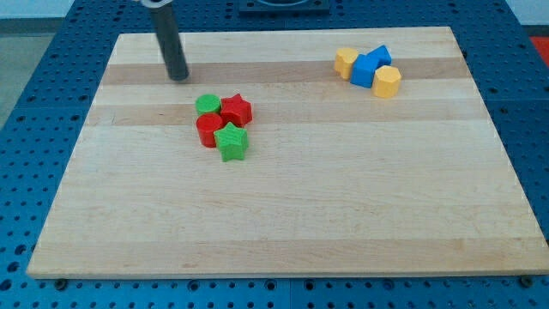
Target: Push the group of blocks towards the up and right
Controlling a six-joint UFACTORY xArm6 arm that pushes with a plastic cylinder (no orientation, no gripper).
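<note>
A cluster of four blocks sits left of the board's centre: a green round block, a red star block, a red round block and a green star block, all touching. A second cluster sits at the view's top right: a yellow block, a blue block, a blue block behind it and a yellow block. My tip rests on the board up and left of the red-green cluster, apart from it.
The wooden board lies on a blue perforated table. The rod rises from the tip out of the view's top.
</note>
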